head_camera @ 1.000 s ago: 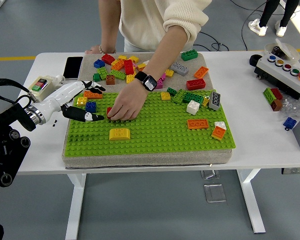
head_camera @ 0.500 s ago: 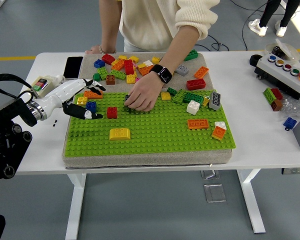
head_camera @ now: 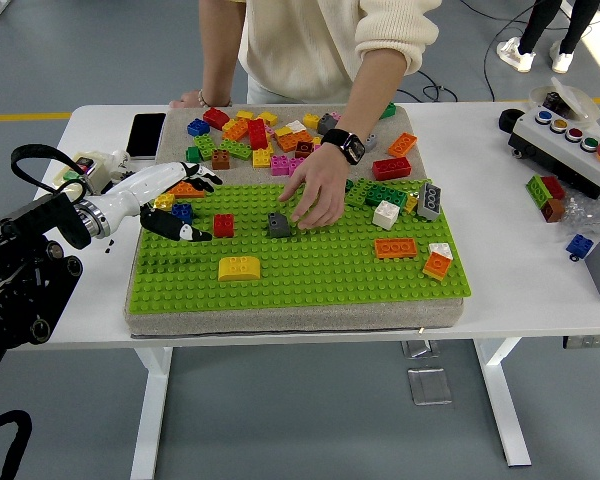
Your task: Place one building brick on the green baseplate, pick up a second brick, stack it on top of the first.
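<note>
White counter [head_camera: 100,330] carries green baseplate [head_camera: 310,270], long axis left-right. Red brick [head_camera: 223,225] sits upright on its left part, grey brick [head_camera: 278,224] just right of it, under a person's hand [head_camera: 318,195]. Left robot hand [head_camera: 175,205] hovers at baseplate's left edge, fingers spread, holding nothing.

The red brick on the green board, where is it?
In the head view the red brick sits left-of-middle on the green baseplate, between the robot's left hand and a dark grey brick.
</note>
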